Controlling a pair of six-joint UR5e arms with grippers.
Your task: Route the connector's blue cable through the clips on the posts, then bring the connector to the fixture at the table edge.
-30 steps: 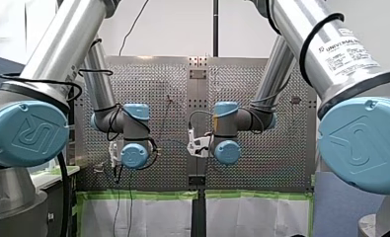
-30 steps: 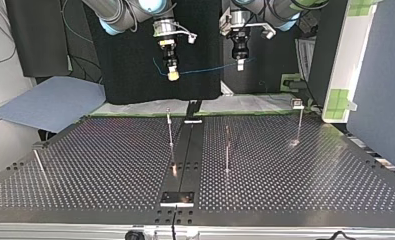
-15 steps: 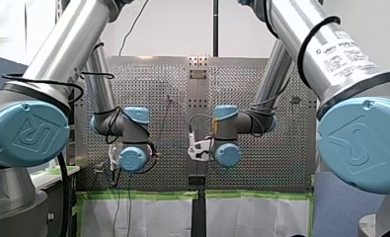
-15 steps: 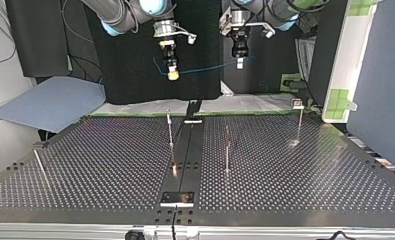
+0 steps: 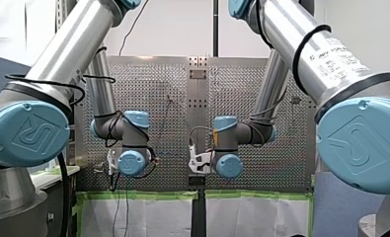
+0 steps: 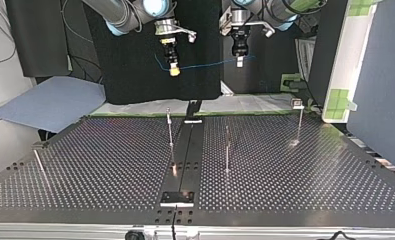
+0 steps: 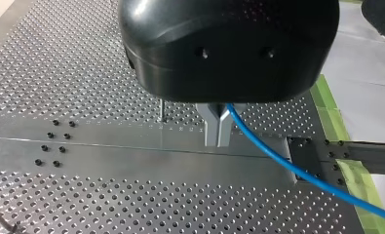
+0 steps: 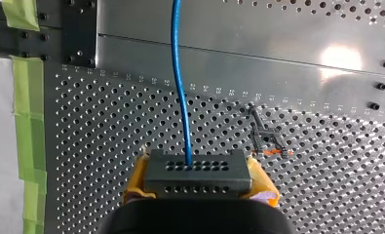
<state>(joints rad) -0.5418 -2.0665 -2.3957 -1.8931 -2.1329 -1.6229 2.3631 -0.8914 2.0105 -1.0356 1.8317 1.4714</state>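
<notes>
In the top view the blue cable (image 6: 210,64) hangs in the air between my two grippers, beyond the table's far edge. My right gripper (image 6: 174,70), with yellow pads, is shut on the dark grey connector (image 8: 198,178); the cable (image 8: 180,97) leaves the connector's face and runs ahead. My left gripper (image 6: 239,61) is shut on the cable. In the left wrist view its metal fingers (image 7: 218,131) pinch the cable (image 7: 287,165), which trails off to one side. Thin posts (image 6: 169,127) (image 6: 227,150) (image 6: 299,122) stand on the perforated table; no cable is in them.
A dark centre strip (image 6: 187,150) runs across the table to a small plate (image 6: 177,198) at the near edge. Another thin post (image 6: 39,165) leans at the top view's left. Green tape (image 8: 27,102) lines the far edge. A blue-grey sheet (image 6: 50,102) lies beyond the table.
Both grippers have drawn back a little from the table toward the arms' side, carrying the connector and cable with them. Both grips are unchanged.
</notes>
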